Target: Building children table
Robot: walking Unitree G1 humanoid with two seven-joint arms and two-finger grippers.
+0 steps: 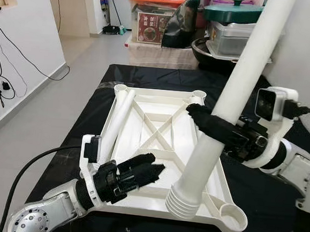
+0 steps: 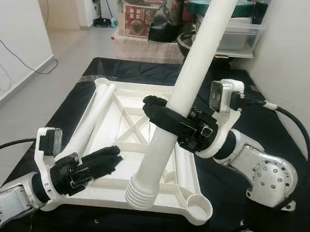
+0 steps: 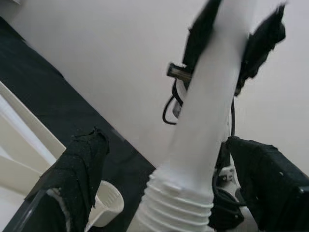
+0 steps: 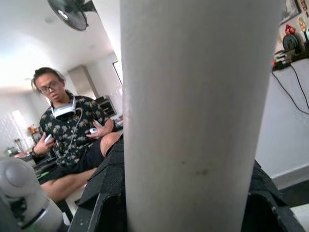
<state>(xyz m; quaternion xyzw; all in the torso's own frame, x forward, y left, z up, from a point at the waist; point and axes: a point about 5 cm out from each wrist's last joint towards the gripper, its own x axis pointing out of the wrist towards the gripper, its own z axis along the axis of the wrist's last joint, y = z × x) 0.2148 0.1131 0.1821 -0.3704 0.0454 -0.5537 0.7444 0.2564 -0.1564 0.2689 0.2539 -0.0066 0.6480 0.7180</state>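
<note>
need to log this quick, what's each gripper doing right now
left gripper: open, holding nothing.
right gripper: closed on the white table leg.

We see both head views evenly and brightly lit by soft indoor light, sharp throughout, with only faint shadows on the black cloth [image 1: 85, 121]. In the left wrist view the near black fingers [image 3: 77, 169] and the white leg [image 3: 207, 121] are soft and out of focus. In the right wrist view the leg looms grey and blurred, and the ceiling [image 4: 29, 43] behind glares nearly white.
</note>
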